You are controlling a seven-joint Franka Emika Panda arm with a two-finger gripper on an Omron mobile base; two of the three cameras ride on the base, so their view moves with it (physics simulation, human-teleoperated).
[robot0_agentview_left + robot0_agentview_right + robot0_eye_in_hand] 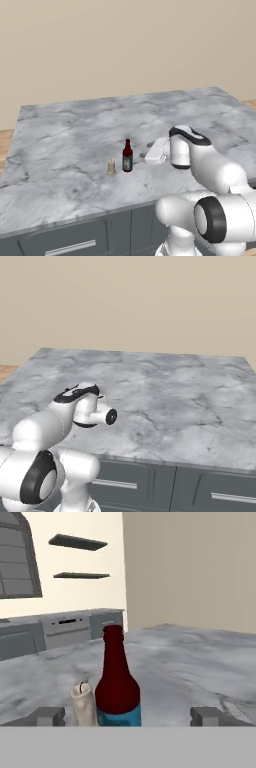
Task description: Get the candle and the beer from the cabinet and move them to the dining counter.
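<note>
Fingers wide apart, empty, beer between

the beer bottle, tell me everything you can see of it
The beer is a slim dark reddish-brown bottle, glassy-looking, with a long neck and a blue label round its lower body. It stands upright on the dining counter, near the front edge, the candle close beside it. The open gripper faces it, its fingertips apart on either side, not touching.

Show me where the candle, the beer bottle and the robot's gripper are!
candle (111,167): left base view, middle of its body.
beer bottle (127,158): left base view, its belly.
gripper (128,716): hand view, between its open fingertips.
</note>
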